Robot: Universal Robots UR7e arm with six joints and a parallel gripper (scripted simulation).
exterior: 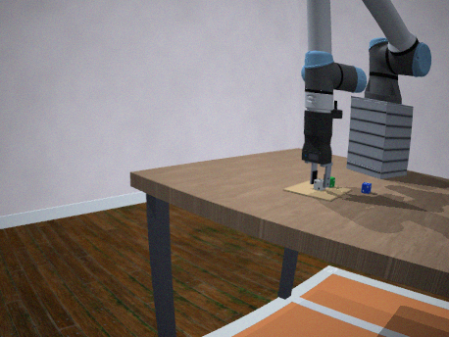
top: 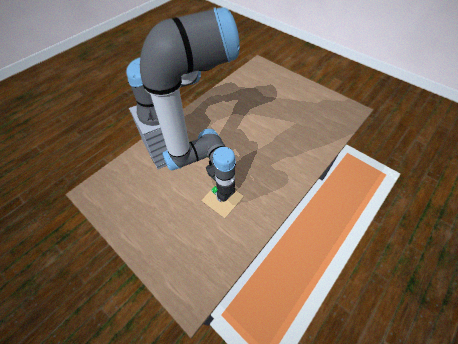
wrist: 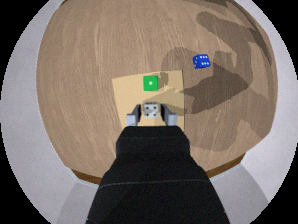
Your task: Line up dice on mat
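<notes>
The tan mat (top: 223,210) (exterior: 297,189) (wrist: 123,92) lies flat on the table. The green die (top: 214,190) (exterior: 332,182) (wrist: 150,83) sits on the mat's base-side part, one pip up. The white die (exterior: 318,185) (wrist: 151,108) rests on the mat farther from the base, several pips up. My gripper (top: 222,199) (exterior: 321,183) (wrist: 150,109) is open around the white die, with a gap on both sides in the wrist view. The blue die (exterior: 366,187) (wrist: 201,61) lies on the table off the mat, several pips up; the top view does not show it.
The robot's base stands on a grey ribbed block (top: 152,145) (exterior: 377,137) at the table's edge. The arm's shadow falls across the table (top: 150,210) (exterior: 235,188) and part of the mat. An orange and white panel (top: 305,240) lies beyond the opposite table edge.
</notes>
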